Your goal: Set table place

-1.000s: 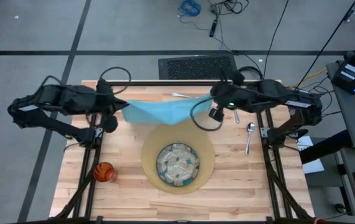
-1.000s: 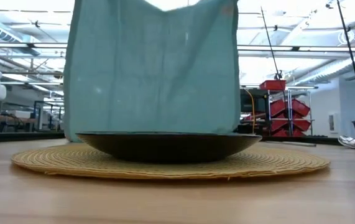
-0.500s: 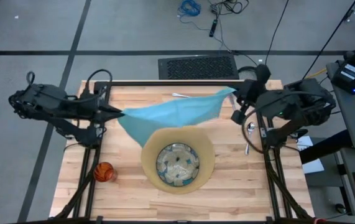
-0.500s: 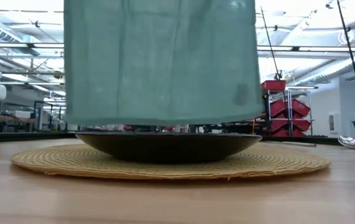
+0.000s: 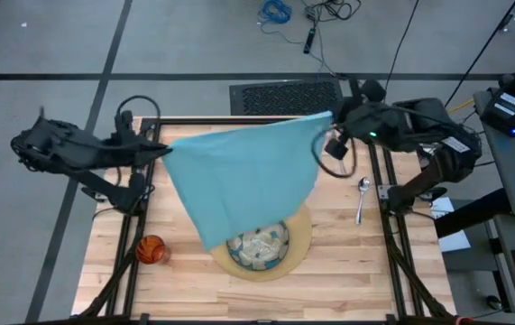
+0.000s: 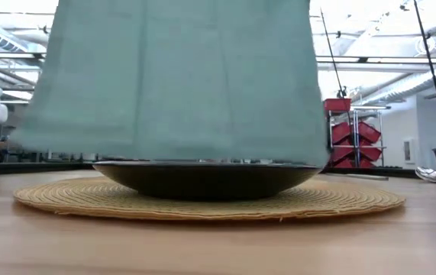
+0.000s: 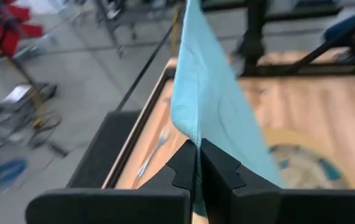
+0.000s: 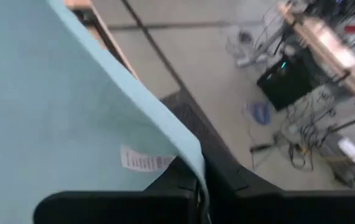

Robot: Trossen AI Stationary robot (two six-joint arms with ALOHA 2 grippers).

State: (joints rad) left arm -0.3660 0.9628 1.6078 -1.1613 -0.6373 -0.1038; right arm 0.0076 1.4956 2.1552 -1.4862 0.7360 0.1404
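Near edge, mat: one mat (image 5: 298, 236) with one plate (image 5: 262, 246) on it, centred by the near edge.
Near left corner: one cup (image 5: 151, 248).
Right edge: one spoon (image 5: 362, 199); fork by the far edge, knife partly seen near the right gripper.
Napkin: one napkin (image 5: 239, 176), stretched over the table (image 5: 347, 271) above the plate.
Handling: judged soft and light; grip by corners.
Left gripper (image 7: 197, 163): far left corner, jaws clamped on napkin corner.
Right gripper (image 5: 334, 126): far right corner, jaws clamped on the other corner.
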